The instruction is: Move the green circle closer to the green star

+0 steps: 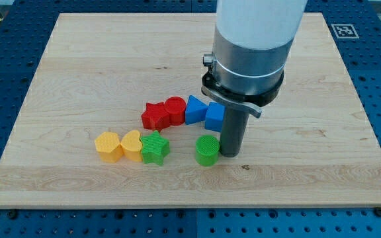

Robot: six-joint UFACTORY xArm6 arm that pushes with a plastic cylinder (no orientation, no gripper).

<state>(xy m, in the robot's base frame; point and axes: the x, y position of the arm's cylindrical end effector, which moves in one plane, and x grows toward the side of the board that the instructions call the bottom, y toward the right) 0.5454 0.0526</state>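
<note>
The green circle sits on the wooden board just below its middle. The green star lies to its left, about a block's width away, touching a yellow heart. My tip rests on the board right beside the green circle, on its right side, touching it or nearly so. The thick arm body above hides part of the board behind it.
A yellow hexagon sits left of the yellow heart. Above the greens runs a row: red star, red circle, blue triangle, blue block next to my rod. A marker tag sits at the top right corner.
</note>
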